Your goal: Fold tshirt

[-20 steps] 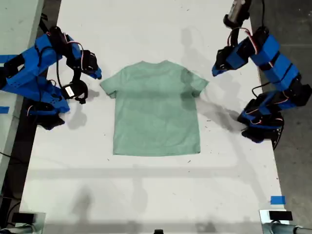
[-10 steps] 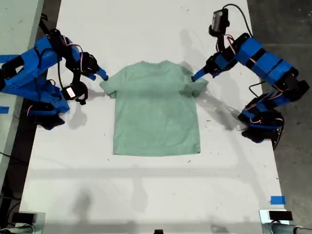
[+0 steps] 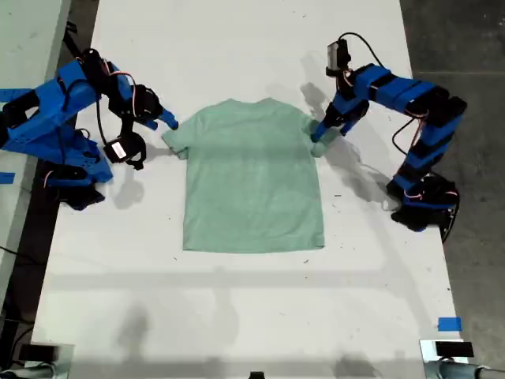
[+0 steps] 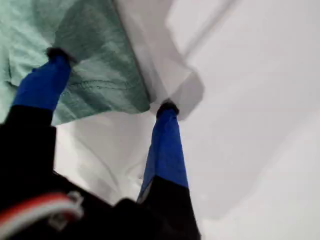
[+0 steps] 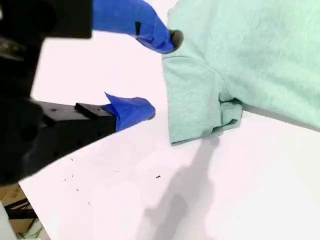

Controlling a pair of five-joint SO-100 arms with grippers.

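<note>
The pale mint-green tshirt [image 3: 252, 181] lies flat and face up in the middle of the white table, collar toward the far edge. My first gripper [image 3: 319, 134] is down on the sleeve at the exterior view's right. It is open [image 4: 112, 82]: one fingertip [image 4: 57, 55] rests on the sleeve [image 4: 100, 75], the other on bare table just past the hem. My second gripper [image 3: 167, 122] is at the sleeve on the exterior view's left. It is open too [image 5: 160, 75], with one fingertip [image 5: 172, 37] at the sleeve's [image 5: 195, 100] shoulder edge and the other off the cloth.
The white table [image 3: 252, 316] has bare surface in front of the shirt's hem. Both arm bases stand at the table's side edges in the exterior view. A blue tape mark [image 3: 449, 324] sits at the near corner on the exterior view's right.
The first arm swung in from above the table's side and came down onto the sleeve, bunching it slightly. The second gripper crept a little closer to its sleeve.
</note>
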